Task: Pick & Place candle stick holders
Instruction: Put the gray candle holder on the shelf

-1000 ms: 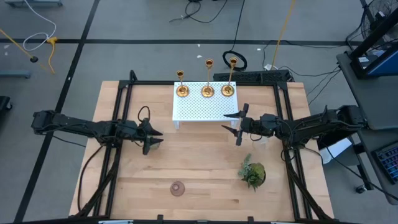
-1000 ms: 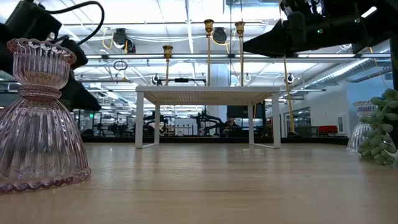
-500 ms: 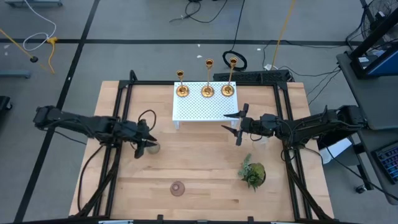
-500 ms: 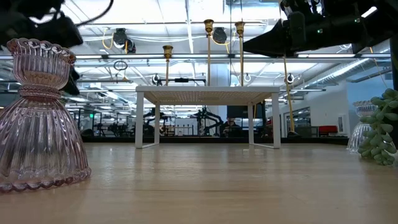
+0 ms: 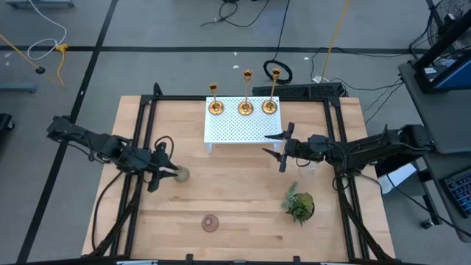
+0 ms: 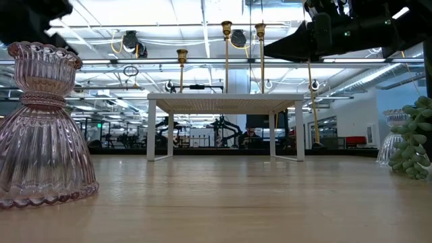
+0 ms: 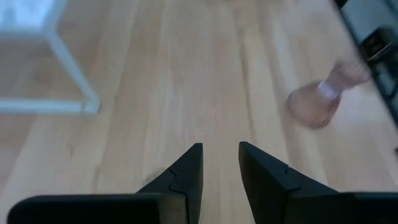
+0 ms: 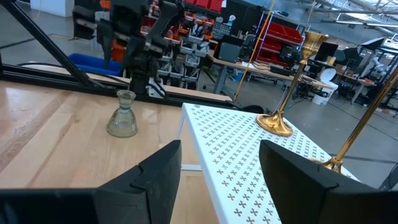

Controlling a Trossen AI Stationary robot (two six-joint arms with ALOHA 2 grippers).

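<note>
Three gold candle stick holders [image 5: 214, 107] [image 5: 246, 108] [image 5: 270, 107] stand by their round bases on the far edge of a white perforated stand [image 5: 239, 129]. They also show in the low view [image 6: 227, 57]. My right gripper [image 5: 282, 147] is open and hovers just off the stand's near right corner, empty. My left gripper [image 5: 157, 171] is slightly open at the table's left, beside a greenish glass vase [image 5: 179, 174] that stands on the table. Nothing is between its fingers in the left wrist view [image 7: 221, 158].
A pink glass vase [image 5: 211, 222] stands near the front edge, close in the low view [image 6: 44, 128]. A green plant [image 5: 299, 206] stands at the near right, with a clear glass vase [image 6: 393, 138] beside it. Bare wood lies between the stand and the front edge.
My left gripper has drawn back from over the greenish vase toward the table's left and near edges, and has turned toward the near side. The vase stays standing where it was, now uncovered.
</note>
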